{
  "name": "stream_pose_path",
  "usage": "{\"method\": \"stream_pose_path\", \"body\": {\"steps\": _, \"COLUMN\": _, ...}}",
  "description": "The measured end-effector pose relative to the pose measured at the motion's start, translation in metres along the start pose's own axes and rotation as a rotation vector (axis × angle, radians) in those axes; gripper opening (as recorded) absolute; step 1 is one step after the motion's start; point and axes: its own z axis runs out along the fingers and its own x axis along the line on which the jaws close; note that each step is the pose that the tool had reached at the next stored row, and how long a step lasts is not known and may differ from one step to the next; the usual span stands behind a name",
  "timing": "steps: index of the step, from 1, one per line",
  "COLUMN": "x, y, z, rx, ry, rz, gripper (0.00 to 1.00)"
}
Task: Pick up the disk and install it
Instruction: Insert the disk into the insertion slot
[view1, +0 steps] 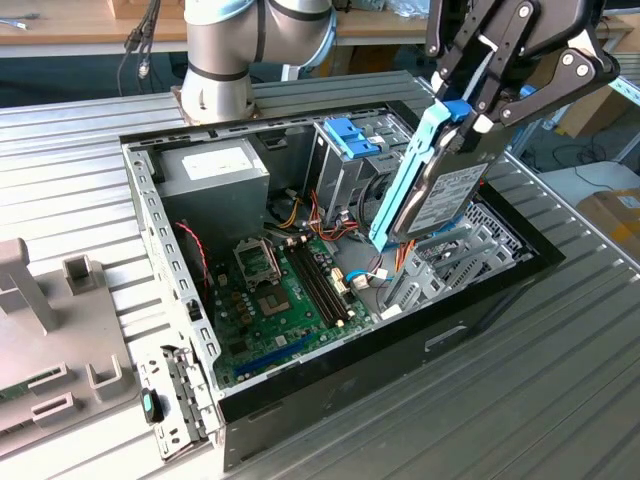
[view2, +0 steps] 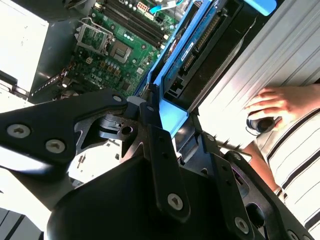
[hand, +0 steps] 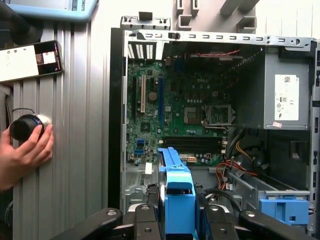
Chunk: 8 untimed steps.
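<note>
From where I stand the pick-up looks done and the job is in its carrying-over stage: the gripper (view1: 466, 112) is clamped on the upper end of the disk (view1: 445, 195), its fingers pinching the light-blue rail frame (view1: 405, 180) that runs along the edge. The disk hangs in the air, tilted steeply and almost on edge, label side facing the exterior view's right. It sits above the open computer case (view1: 150, 215), over the end of the case toward the exterior view's right, and touches nothing inside. Below and beside it are the motherboard (view1: 285, 290), a tangle of coloured wires, and the tall drive cage (view1: 345, 165) with its blue clip (view1: 350, 135) on top. The power supply box (view1: 215, 165) sits at the far corner. The case lies flat on the ribbed metal bench (view1: 560, 380). In the first wrist view a person's hand (hand: 27, 152) rests on the bench beside the case, around a dark round knob (hand: 25, 126), well clear of the arm. The disk is not yet seated anywhere. To my eye, seating it calls for bringing the tilt into line with the bay's guides so both rails enter together, and keeping the lower end off the cables near it. I cannot tell from here exactly which slot is meant to take it.
</note>
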Motion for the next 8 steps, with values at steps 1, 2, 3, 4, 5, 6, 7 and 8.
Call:
{"method": "stream_pose_path", "body": {"steps": 1, "x": 0.0000, "y": -0.0035, "z": 0.0001, "rx": 0.0001, "ry": -0.0001, "rz": 0.000, "gripper": 0.36}}
{"method": "stream_pose_path", "body": {"steps": 2, "x": 0.0001, "y": -0.0063, "z": 0.0000, "rx": 0.0000, "ry": -0.0001, "rz": 0.000, "gripper": 0.36}}
{"method": "stream_pose_path", "body": {"steps": 3, "x": 0.0001, "y": -0.0086, "z": 0.0000, "rx": 0.0000, "ry": -0.0001, "rz": 0.000, "gripper": 0.36}}
{"method": "stream_pose_path", "body": {"steps": 4, "x": 0.0001, "y": -0.0123, "z": 0.0000, "rx": 0.0000, "ry": -0.0001, "rz": 0.000, "gripper": 0.36}}
{"method": "stream_pose_path", "body": {"steps": 5, "x": 0.0001, "y": -0.0148, "z": 0.0000, "rx": 0.0000, "ry": 0.0000, "rz": 0.000, "gripper": 0.36}}
{"method": "stream_pose_path", "body": {"steps": 6, "x": 0.0001, "y": -0.0164, "z": 0.0000, "rx": 0.0000, "ry": 0.0000, "rz": 0.000, "gripper": 0.36}}
{"method": "stream_pose_path", "body": {"steps": 7, "x": 0.0002, "y": -0.0188, "z": 0.0000, "rx": 0.0000, "ry": 0.0000, "rz": 0.000, "gripper": 0.36}}
{"method": "stream_pose_path", "body": {"steps": 8, "x": 0.0002, "y": -0.0205, "z": 0.0000, "rx": 0.0000, "ry": 0.0000, "rz": 0.000, "gripper": 0.36}}
